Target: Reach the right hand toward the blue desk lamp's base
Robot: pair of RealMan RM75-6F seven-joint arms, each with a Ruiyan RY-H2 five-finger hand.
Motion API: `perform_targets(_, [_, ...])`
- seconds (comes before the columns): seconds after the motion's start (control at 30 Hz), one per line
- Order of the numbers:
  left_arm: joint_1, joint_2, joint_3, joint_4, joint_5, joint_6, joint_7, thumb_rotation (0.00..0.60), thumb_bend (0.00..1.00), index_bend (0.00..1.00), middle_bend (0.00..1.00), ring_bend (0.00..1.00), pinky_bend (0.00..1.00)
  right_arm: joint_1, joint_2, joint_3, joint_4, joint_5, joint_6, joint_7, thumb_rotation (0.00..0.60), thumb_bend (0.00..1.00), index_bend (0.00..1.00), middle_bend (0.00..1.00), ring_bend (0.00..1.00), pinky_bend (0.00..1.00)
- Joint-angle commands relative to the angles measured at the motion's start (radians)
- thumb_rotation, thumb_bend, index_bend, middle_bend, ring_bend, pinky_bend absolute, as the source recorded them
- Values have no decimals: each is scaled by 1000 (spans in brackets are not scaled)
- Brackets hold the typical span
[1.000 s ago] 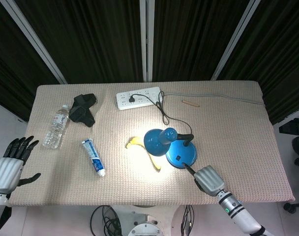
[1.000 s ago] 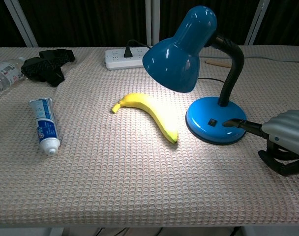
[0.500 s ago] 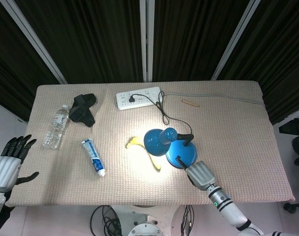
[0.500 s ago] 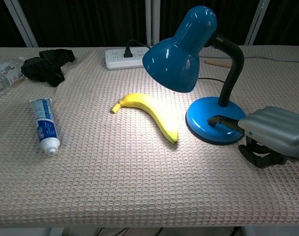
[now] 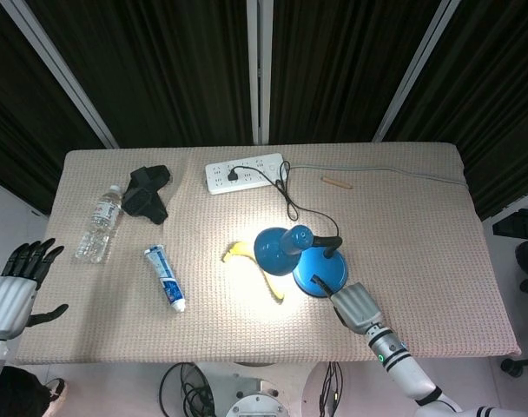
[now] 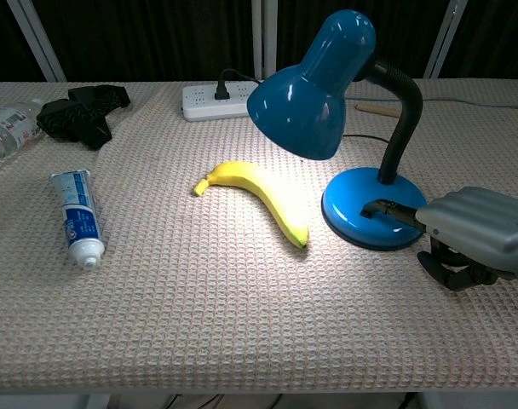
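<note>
Right hand (image 6: 476, 234), nearest item: low over the table's front right, knuckles up, one dark finger stretched out onto the top of the blue base (image 6: 361, 217), its tip at the black switch; the other fingers curl under the palm, holding nothing. Head view shows its forearm running off the front edge, which the chest view crops. Left hand (image 5: 16, 282): head view only, off the table's front left corner, fingers spread, empty. Blue desk lamp (image 6: 314, 85): right of centre, lit; round base on the cloth, black neck rising at its far side and arching over, shade tilted down toward the left, casting light on the banana (image 6: 263, 196) just beside the base. Toothpaste tube (image 6: 77, 217): front left. Power strip (image 5: 244, 174): far side, lamp cord plugged in.
</note>
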Motion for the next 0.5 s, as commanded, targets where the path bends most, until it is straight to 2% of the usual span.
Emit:
perform_targets(0.03, [0, 1, 0, -1, -1, 0, 1, 600, 122, 89, 0, 0, 0, 6, -2, -4, 1, 15, 1, -5, 600, 606, 0, 1000, 982, 892])
perform_targets(0.37, [2, 3, 0, -2, -3, -1, 2, 600, 121, 89, 0, 0, 0, 25, -3, -9, 13, 67, -13, 19, 600, 592, 0, 1000, 982, 892])
perform_targets(0.5, [2, 3, -1, -1, -4, 0, 3, 600, 122, 89, 0, 0, 0, 33, 9, -10, 0, 91, -41, 66, 600, 583, 0, 1000, 982, 892])
